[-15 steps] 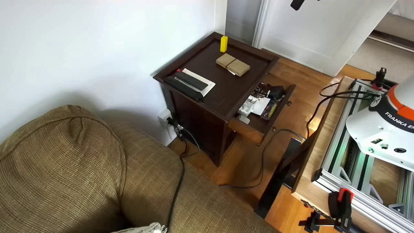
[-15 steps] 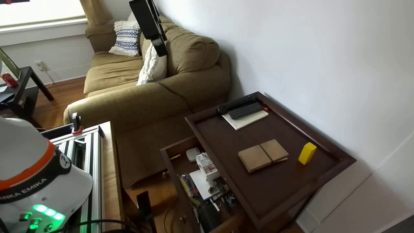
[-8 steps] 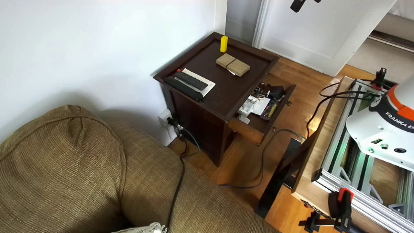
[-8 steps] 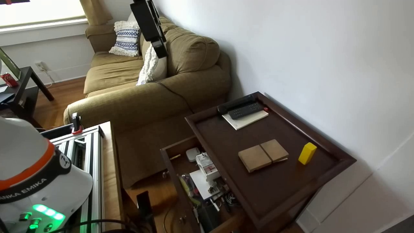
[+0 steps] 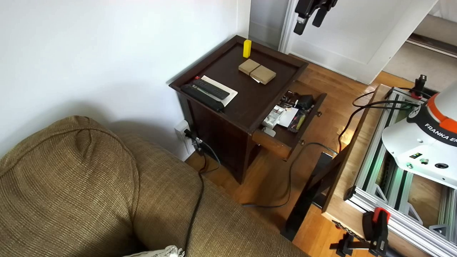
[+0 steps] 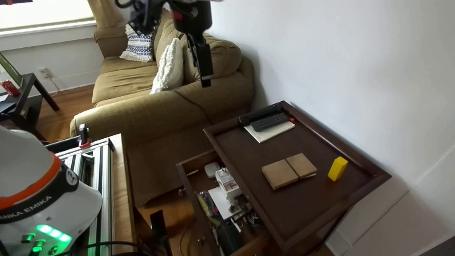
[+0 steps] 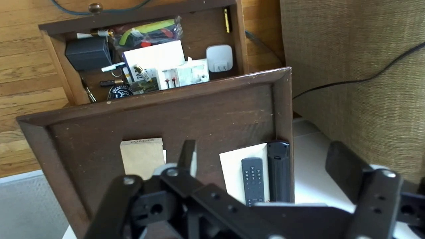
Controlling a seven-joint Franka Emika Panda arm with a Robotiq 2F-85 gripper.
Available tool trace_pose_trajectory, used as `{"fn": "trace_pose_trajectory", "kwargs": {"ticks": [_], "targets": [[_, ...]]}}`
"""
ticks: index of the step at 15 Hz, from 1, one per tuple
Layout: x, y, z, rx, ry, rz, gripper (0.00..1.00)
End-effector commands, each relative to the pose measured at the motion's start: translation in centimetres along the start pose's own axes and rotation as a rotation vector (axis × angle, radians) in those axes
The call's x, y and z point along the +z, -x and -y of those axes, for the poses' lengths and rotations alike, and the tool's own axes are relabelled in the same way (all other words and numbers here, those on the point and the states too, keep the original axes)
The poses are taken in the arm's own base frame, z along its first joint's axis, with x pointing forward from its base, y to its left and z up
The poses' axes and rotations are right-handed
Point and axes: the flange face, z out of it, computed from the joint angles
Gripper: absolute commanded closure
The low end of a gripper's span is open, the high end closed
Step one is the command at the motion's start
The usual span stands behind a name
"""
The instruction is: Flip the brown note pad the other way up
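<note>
Lying on dark wood (image 6: 291,209): rectangular, banded brown note pad (image 6: 288,171)

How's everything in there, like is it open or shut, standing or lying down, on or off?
Gripper: open, holding nothing.
Brown note pad: lying flat, brown face up.
Drawer: pulled open.
Yellow block: standing on end.
Remote control: lying flat, buttons up.
Robot base lights: on, glowing green.
Coke can: too far off to tell whether it's opened.
</note>
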Motion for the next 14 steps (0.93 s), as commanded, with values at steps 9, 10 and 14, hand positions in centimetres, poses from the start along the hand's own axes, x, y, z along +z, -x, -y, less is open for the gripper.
{"fn": "trace_pose_trajectory", "kwargs": {"ticks": [9, 10, 14], "targets": [[13.8, -13.3, -8.0, -0.071, -0.066, -0.025, 0.00], [14.7, -14.2, -8.5, -0.066, -0.078, -0.014, 0.00], [18.6, -16.4, -11.2, -0.023, -0.060, 0.003, 0.00]]}}
